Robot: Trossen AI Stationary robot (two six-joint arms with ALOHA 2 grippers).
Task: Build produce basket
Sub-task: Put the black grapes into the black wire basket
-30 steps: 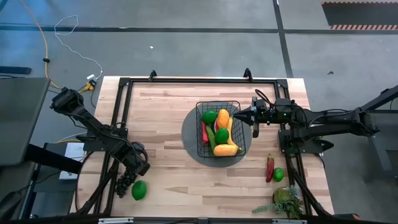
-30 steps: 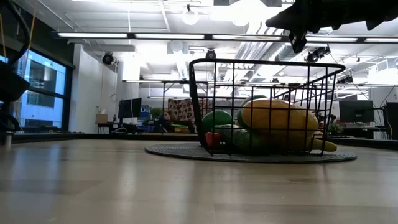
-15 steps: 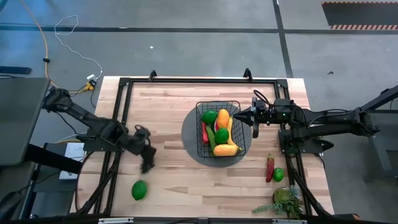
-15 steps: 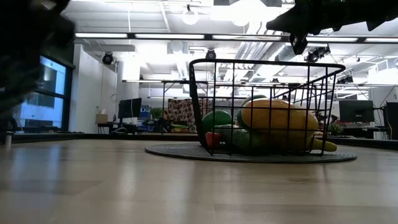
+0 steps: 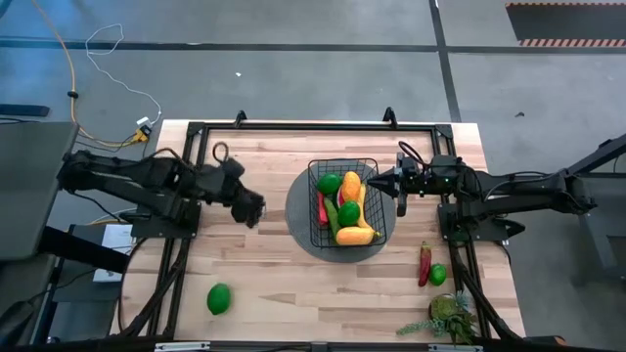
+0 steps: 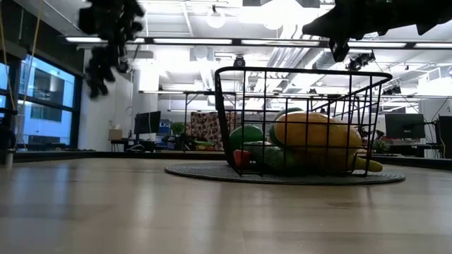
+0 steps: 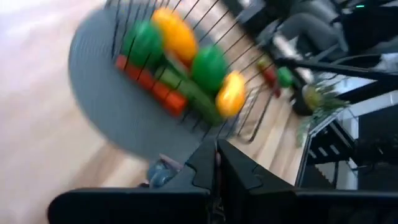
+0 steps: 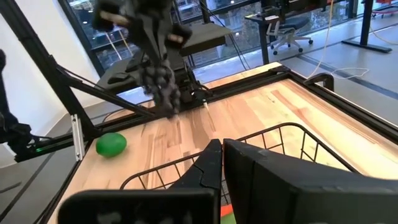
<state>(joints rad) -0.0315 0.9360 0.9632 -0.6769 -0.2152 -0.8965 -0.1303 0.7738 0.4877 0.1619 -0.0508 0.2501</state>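
Observation:
The black wire basket (image 5: 344,203) stands on a dark round mat (image 5: 298,210) and holds yellow, green and red produce. My left gripper (image 5: 252,207) hangs above the bare wood left of the mat, shut on a dark bunch of grapes (image 8: 163,86). The bunch also shows high up in the low view (image 6: 106,53). My right gripper (image 5: 376,181) is shut and empty, level above the basket's right rim. One green round fruit (image 5: 219,298) lies on the table near the front left. My left gripper holds the grape bunch by its upper end (image 8: 154,62), pinched between the shut fingers, which slant downward from the table's left. The bunch hangs below the fingers, well clear of the table. The exact place of contact is blurred.
A red chili (image 5: 424,262) and a small green fruit (image 5: 437,275) lie at the right, near the front. A leafy green plant (image 5: 445,318) sits at the front right corner. Black frame rails (image 5: 191,176) run along the table's sides. Bare wood lies between my left gripper and the mat.
My left gripper has risen from the front left corner, beside the green fruit, and swung toward the far edge and right, toward the basket, turning as it went. The grapes went with it, lifted clear of the table. The green fruit stayed put.

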